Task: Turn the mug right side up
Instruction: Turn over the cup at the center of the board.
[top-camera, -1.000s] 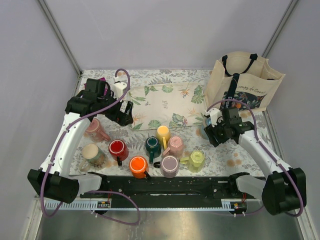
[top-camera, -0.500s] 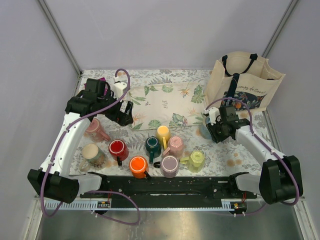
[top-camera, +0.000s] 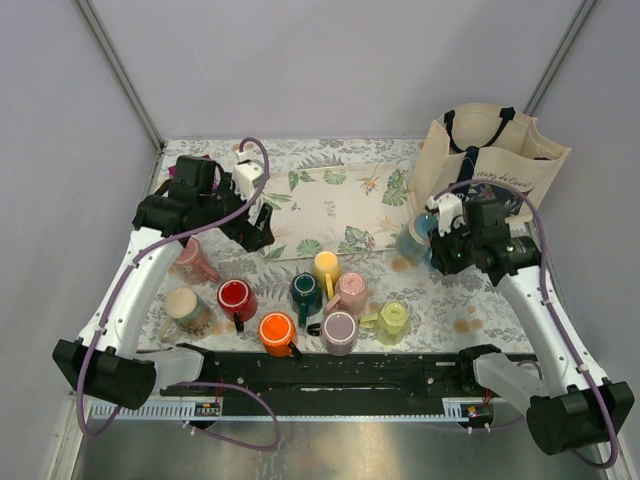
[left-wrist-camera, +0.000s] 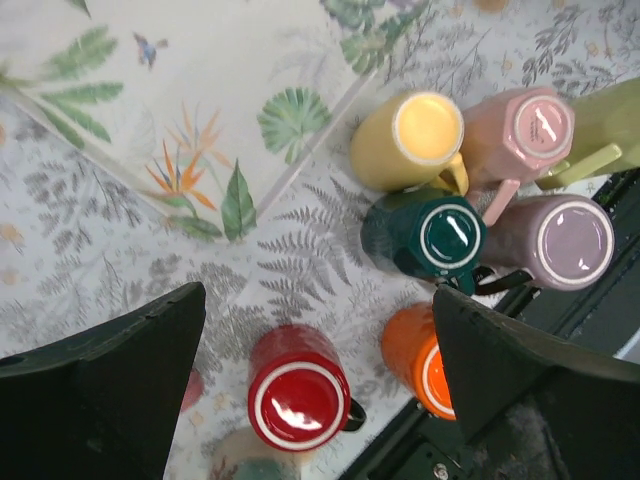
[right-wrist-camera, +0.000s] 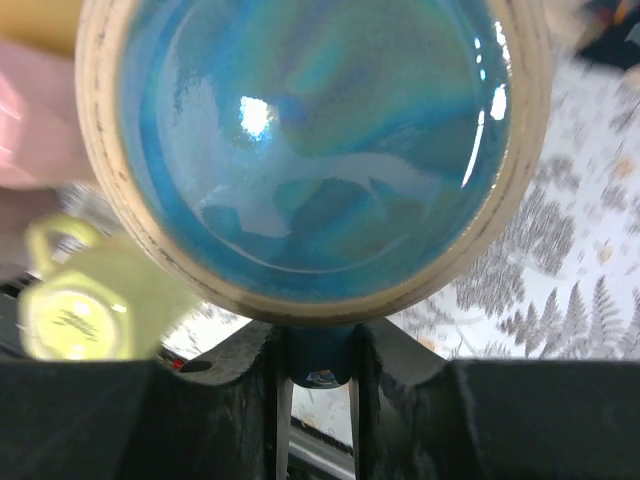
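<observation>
**Top view:** The salmon-pink mug (top-camera: 192, 260) sits at the left side of the fern-patterned counter (top-camera: 480, 310). It appears to stand upside down, partly under the left arm (top-camera: 140, 285). The left jaws hang wide above the corner of a leaf-print placemat (top-camera: 330, 205), well apart from the mug. Nearer the arm bases cluster a speckled beige mug (top-camera: 185, 308), a red mug (top-camera: 236, 297), an orange mug (top-camera: 276, 332), a dark green mug (top-camera: 305, 290), a yellow mug (top-camera: 326, 265), a pale pink mug (top-camera: 350, 292), a mauve mug (top-camera: 338, 332) and a lime mug (top-camera: 392, 318). At right, the right jaws hold a blue mug (top-camera: 413, 243) just in front of a canvas tote bag (top-camera: 490, 160).

**Left wrist:** The jaws gape, both dark fingers (left-wrist-camera: 110, 380) empty, framing the red mug (left-wrist-camera: 298, 398) below and the green mug (left-wrist-camera: 440, 235) beyond.

**Right wrist:** The jaws are narrowed onto the handle (right-wrist-camera: 318, 352) of the blue mug (right-wrist-camera: 320, 140), whose glossy underside fills the view.
</observation>
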